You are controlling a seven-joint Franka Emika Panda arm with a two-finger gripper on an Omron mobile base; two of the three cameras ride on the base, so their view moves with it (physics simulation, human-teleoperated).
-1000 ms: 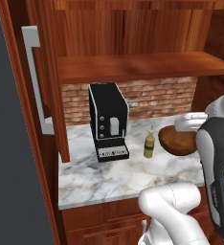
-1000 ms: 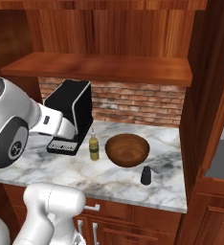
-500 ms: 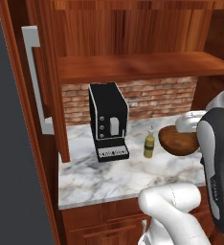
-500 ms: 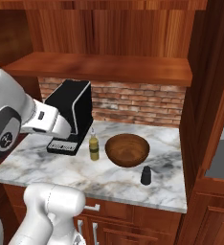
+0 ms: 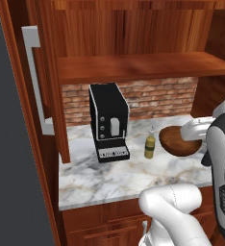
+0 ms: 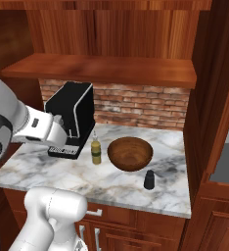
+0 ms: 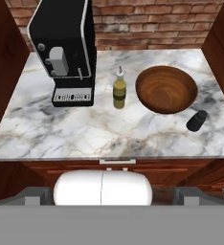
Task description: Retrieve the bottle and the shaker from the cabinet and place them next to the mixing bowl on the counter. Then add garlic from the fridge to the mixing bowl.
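Marble desk (image 7: 109,134) set in a wooden kitchen alcove, with a brick back wall and a wooden shelf (image 6: 102,68) above it. Seen from the hand camera, the gripper (image 7: 103,195) hangs back from the desk's front edge, raised above it and looking down over everything on it. Its two tips sit far apart at the bottom corners of that view, with nothing between them, so the jaws are fully spread and empty.

All the things lie ahead of the gripper and below it. Straight ahead stands the bottle (image 7: 119,90), upright, with yellow-green contents and a pale cap. Just beside it, ahead and to the right, is the wooden bowl (image 7: 166,88), empty. Nearer the gripper and further right stands the small dark shaker (image 7: 196,120), upright, close to the bowl's rim but apart from it. Ahead and to the left is a black coffee machine (image 7: 66,43), close beside the bottle.

Bottle and shaker both appear to be placed beside the bowl already. What looks to remain is the garlic, and no fridge or garlic is visible from here. In the right base view, a grey edge at far right may be an appliance, but that cannot be told. The next step likely needs the base to drive elsewhere.
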